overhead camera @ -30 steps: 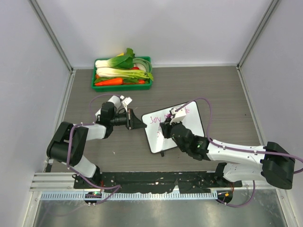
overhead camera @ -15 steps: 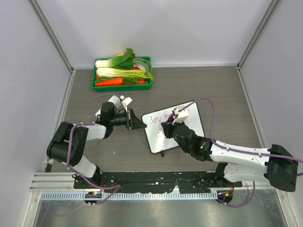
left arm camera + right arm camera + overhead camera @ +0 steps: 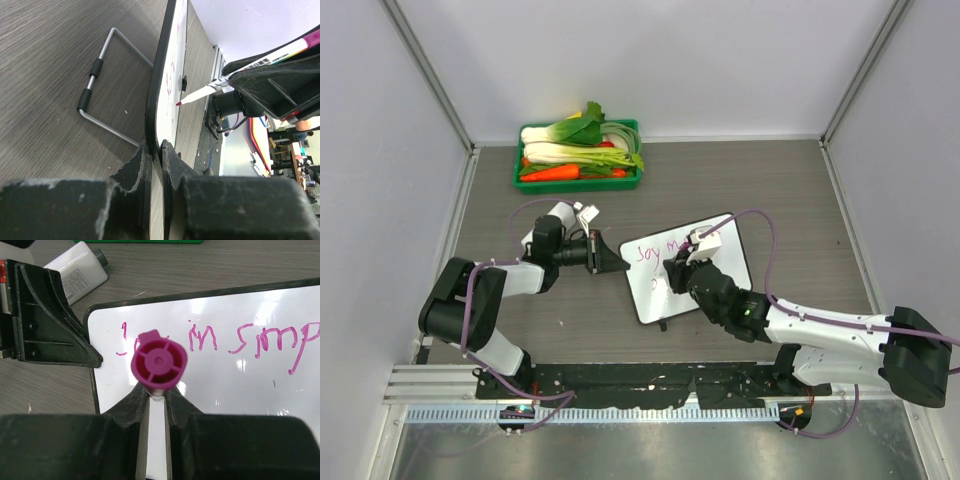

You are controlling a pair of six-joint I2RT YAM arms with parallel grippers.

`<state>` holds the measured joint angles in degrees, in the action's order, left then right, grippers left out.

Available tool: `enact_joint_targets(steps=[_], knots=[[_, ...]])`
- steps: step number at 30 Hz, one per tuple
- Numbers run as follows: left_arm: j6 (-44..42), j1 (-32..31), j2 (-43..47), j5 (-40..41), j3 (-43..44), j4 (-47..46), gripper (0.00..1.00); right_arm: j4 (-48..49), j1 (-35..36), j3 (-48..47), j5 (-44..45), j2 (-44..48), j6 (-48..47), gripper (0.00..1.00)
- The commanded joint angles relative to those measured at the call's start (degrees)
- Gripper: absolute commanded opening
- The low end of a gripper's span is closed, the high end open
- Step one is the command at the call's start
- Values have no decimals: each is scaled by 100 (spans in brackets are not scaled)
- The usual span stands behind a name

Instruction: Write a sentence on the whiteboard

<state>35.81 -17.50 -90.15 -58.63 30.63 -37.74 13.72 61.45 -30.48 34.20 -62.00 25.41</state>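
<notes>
At the whiteboard's (image 3: pixel 645 292) left edge, we see the left claw (image 3: pixel 156 152) pressed onto the thin dark rim, one finger on the white face and one on the back, so it is pinching the whiteboard itself. The whiteboard sits on the dark wood-grain bench (image 3: pixel 770 180), turned at a slant to the bench's edges, with its short left side toward the left arm.

Over the whiteboard's face, the right claw (image 3: pixel 157 396) is closed on a marker (image 3: pixel 159 361), its two fingers squeezing the barrel just below the magenta cap end. From the left wrist view the marker slopes down toward the white face, and its pink tip stands very close to the surface; we cannot tell whether it touches.

Across the upper part of the whiteboard runs the sentence (image 3: pixel 250 342), thin pink-magenta handwriting with a second line just begun below it. We can read a "J" near the left end, then "in", then letters that look like "simp"; the marker's cap hides what comes after the "J".

Behind the whiteboard, on its back side, a bent wire stand (image 3: pixel 115 85) with black sleeves juts out above the bench.

Well beyond the whiteboard's far left corner, a green tray (image 3: pixel 578 184) holds leafy greens and a carrot, close to the back wall.
</notes>
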Motion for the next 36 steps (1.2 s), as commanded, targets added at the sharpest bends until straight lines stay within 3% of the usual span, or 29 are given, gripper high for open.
enact_joint_targets(steps=[1, 23, 36], knots=[[-338, -79, -108, 1, -40, 197, 0, 316, -37, 7, 43, -102, 69, 2], [-338, -79, -117, -8, -31, 214, 0, -132, -72, 174, -150, -23, 105, 1], [-347, -78, -126, -17, -31, 214, 0, -264, -81, 139, 192, 30, 35, 1]])
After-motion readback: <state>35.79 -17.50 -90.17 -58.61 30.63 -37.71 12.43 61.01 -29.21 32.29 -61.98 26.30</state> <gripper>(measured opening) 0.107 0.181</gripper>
